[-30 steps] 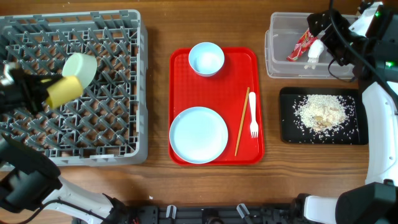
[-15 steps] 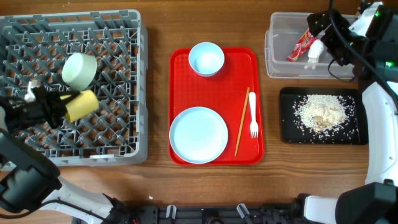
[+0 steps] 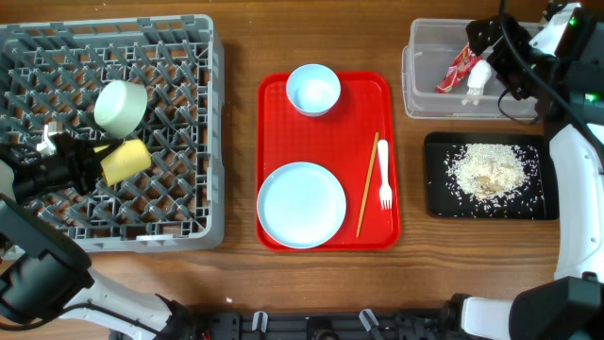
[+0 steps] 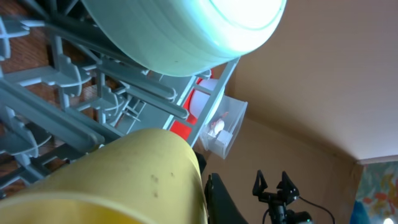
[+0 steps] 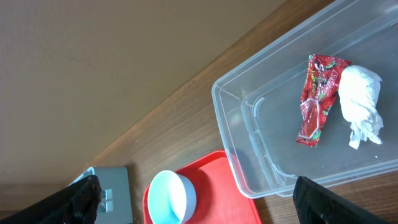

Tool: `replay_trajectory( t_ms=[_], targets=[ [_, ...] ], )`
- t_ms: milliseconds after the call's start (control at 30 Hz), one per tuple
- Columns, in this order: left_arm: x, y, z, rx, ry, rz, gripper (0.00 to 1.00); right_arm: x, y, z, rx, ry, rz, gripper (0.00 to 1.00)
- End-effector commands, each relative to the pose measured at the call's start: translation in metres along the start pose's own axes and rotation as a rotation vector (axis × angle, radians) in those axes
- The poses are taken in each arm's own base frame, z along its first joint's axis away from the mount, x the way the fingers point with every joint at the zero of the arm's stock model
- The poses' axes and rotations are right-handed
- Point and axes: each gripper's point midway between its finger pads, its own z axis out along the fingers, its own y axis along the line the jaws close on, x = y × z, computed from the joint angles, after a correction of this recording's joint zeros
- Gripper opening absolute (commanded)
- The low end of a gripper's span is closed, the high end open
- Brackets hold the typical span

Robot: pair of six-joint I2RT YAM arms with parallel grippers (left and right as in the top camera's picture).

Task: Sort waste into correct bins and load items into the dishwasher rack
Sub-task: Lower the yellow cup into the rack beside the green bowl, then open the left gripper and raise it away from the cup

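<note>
The small yellow plastic cup (image 3: 125, 162) lay on its side on the pegs of the large square grey plastic dishwasher rack (image 3: 184, 57), just beside the tilted mint-green round bowl (image 3: 120, 106). Your left gripper (image 3: 94, 159) was at the cup's left end, clamped on the cup. Well apart, your right gripper (image 5: 196, 183) hung with its fingers spread wide and nothing between them above the clear rectangular plastic tub (image 5: 249, 124), which held the small red crinkly wrapper (image 5: 318, 98) touching the crumpled white napkin (image 5: 362, 102).
</note>
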Motion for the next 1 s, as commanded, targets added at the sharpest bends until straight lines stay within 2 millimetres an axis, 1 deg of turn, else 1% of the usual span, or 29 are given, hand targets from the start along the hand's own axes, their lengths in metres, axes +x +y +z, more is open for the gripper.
replay_trajectory(
  t_ms=[0,33,67,100,167,233,300,333,367,433,500,533,567,600,700,733,867,967],
  targets=[
    [-0.005,0.015,-0.003,-0.082,-0.022,-0.016,0.04,-0.004,0.002,-0.006,0.003,-0.021,-0.001,1.0],
    [-0.005,0.016,-0.004,-0.082,-0.026,-0.017,0.04,-0.004,0.002,-0.006,0.003,-0.021,-0.001,1.0],
    [-0.007,0.018,-0.004,-0.092,-0.033,-0.01,0.07,-0.004,0.002,-0.006,0.003,-0.021,-0.001,1.0],
    [-0.009,0.022,-0.005,-0.116,-0.038,-0.013,0.07,-0.004,0.002,-0.006,0.003,-0.021,-0.001,1.0],
    [-0.014,0.044,-0.01,-0.242,-0.067,-0.072,0.06,-0.004,0.002,-0.006,0.003,-0.021,-0.001,1.0],
    [-0.021,0.07,-0.02,-0.399,-0.121,-0.147,0.06,-0.004,0.002,-0.006,0.003,-0.021,-0.001,1.0],
    [-0.023,0.081,-0.025,-0.466,-0.147,-0.18,0.08,-0.004,0.002,-0.006,0.003,-0.021,-0.001,1.0],
    [-0.024,0.083,-0.026,-0.477,-0.154,-0.189,0.15,-0.004,0.002,-0.006,0.003,-0.021,-0.001,1.0],
    [-0.025,0.083,-0.027,-0.479,-0.158,-0.189,0.25,-0.004,0.002,-0.006,0.003,-0.021,-0.001,1.0],
    [-0.027,0.083,-0.027,-0.478,-0.163,-0.183,0.34,-0.004,0.002,-0.006,0.003,-0.021,-0.001,0.99],
    [-0.027,0.083,-0.027,-0.479,-0.164,-0.182,0.51,-0.004,0.002,-0.006,0.003,-0.021,-0.001,1.0],
    [-0.027,0.083,-0.027,-0.48,-0.164,-0.182,0.65,-0.004,0.002,-0.006,0.003,-0.021,-0.001,1.0],
    [-0.027,0.083,-0.027,-0.481,-0.165,-0.182,0.74,-0.004,0.002,-0.006,0.003,-0.021,-0.001,1.0],
    [-0.026,0.083,-0.027,-0.482,-0.163,-0.185,0.76,-0.004,0.002,-0.006,0.003,-0.021,-0.001,1.0],
    [-0.027,0.079,-0.03,-0.489,-0.167,-0.182,0.75,-0.004,0.002,-0.006,0.003,-0.021,-0.001,1.0],
    [-0.029,0.075,-0.038,-0.523,-0.177,-0.179,0.74,-0.004,0.002,-0.006,0.003,-0.021,-0.001,1.0],
    [-0.033,0.06,-0.061,-0.608,-0.219,-0.192,0.73,-0.004,0.002,-0.006,0.003,-0.021,-0.001,1.0],
    [-0.039,0.041,-0.073,-0.617,-0.253,-0.168,0.73,-0.004,0.002,-0.006,0.003,-0.021,-0.001,1.0]
  ],
)
